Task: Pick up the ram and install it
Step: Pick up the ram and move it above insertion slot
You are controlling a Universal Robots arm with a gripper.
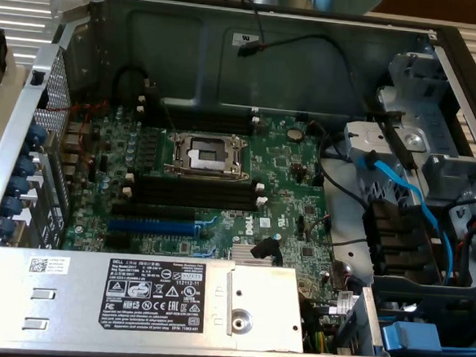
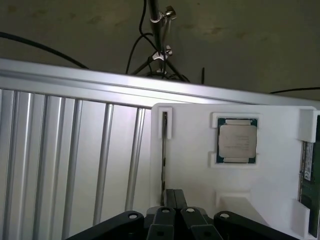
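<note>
The ribbed aluminium tabletop stretched wide in the wrist view, its edge rail catching a soft band of light, and beyond it lay a dim, brownish floor. On that floor stood a tripod stand, with black cables trailing around it. In the exterior view, ribbed tabletop showed at both upper corners.

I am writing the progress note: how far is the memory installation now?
Done: nothing visible; the black slots on the board are empty. In hand: the shut pincer hangs over the white tray, beside a thin stick standing on edge, gripping nothing; a green stick sits in the tray too. Left: pick-up and installing.
</note>
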